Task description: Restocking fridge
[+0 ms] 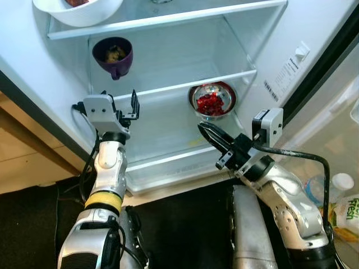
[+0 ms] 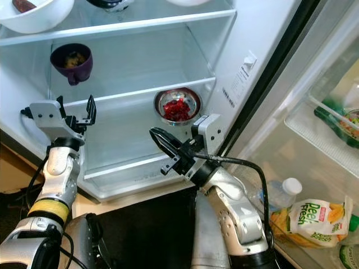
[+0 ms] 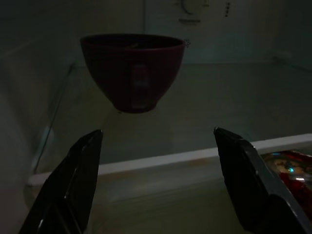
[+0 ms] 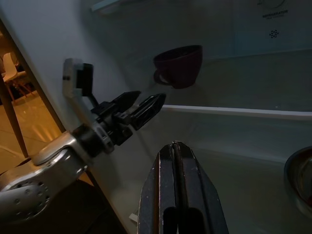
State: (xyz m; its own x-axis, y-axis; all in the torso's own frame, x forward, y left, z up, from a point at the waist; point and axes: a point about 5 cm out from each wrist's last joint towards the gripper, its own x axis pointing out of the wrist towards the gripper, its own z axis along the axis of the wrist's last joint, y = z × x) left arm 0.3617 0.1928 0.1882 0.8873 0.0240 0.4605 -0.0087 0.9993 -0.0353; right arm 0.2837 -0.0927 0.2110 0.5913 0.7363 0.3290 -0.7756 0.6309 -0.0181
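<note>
The fridge stands open before me. A purple cup (image 1: 113,56) with food in it sits on the middle glass shelf (image 1: 168,88). One level lower, at the right, is a metal bowl (image 1: 212,101) of red food. My left gripper (image 1: 119,100) is raised in front of the middle shelf's edge, just below the cup, open and empty; its fingers (image 3: 87,151) frame the cup (image 3: 132,68). My right gripper (image 1: 203,129) is shut with nothing in it, pointing into the lower compartment just below the metal bowl.
A white bowl (image 1: 78,10) sits on the top shelf. The open door at the right holds a white-capped bottle (image 1: 341,182), a yellow-green bag (image 2: 314,221) and green packs (image 2: 336,120). A tiled floor shows at the left.
</note>
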